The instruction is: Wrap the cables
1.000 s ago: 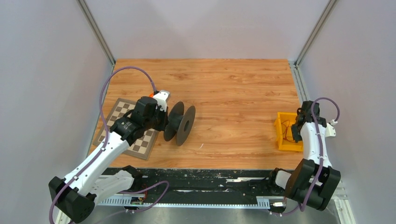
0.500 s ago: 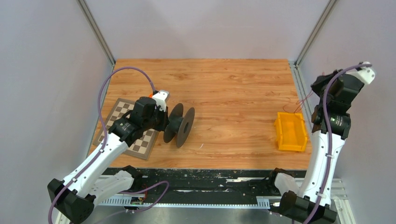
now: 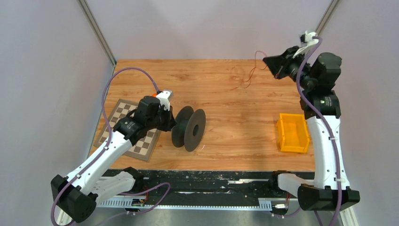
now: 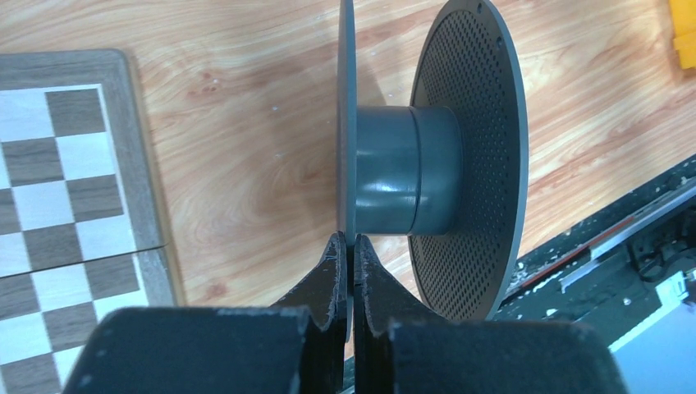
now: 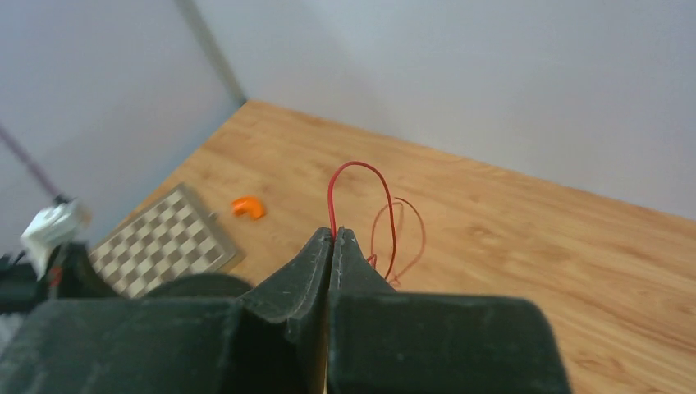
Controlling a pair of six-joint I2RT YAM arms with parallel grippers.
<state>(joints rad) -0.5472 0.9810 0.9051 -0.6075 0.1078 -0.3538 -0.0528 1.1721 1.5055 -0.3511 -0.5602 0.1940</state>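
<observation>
The left gripper (image 4: pixel 346 246) is pinched tight on the rim of the near flange of the black spool (image 3: pixel 189 129), a fingertip on each face of the thin disc and no gap showing beside it. The right gripper (image 5: pixel 332 234) is closed as well, its two tips pressed together on the thin red wire (image 5: pixel 361 167), which comes out from between them in a narrow upright loop. Seen from above, this gripper (image 3: pixel 270 61) is held high over the far right corner of the table (image 3: pixel 226 103), and the wire (image 3: pixel 244 75) trails from it to the left in loose curls above the far part of the boards; whether the lowest curl touches the wood cannot be told. The spool (image 4: pixel 398 172) stands on the edges of its two flanges just right of the chessboard (image 3: pixel 124 117), its smooth grey hub lying level, with its long axis running roughly left to right across the table and the perforated flange on the side away from the gripper. A yellow bin (image 3: pixel 292 133) sits near the right edge, well apart from the spool.
</observation>
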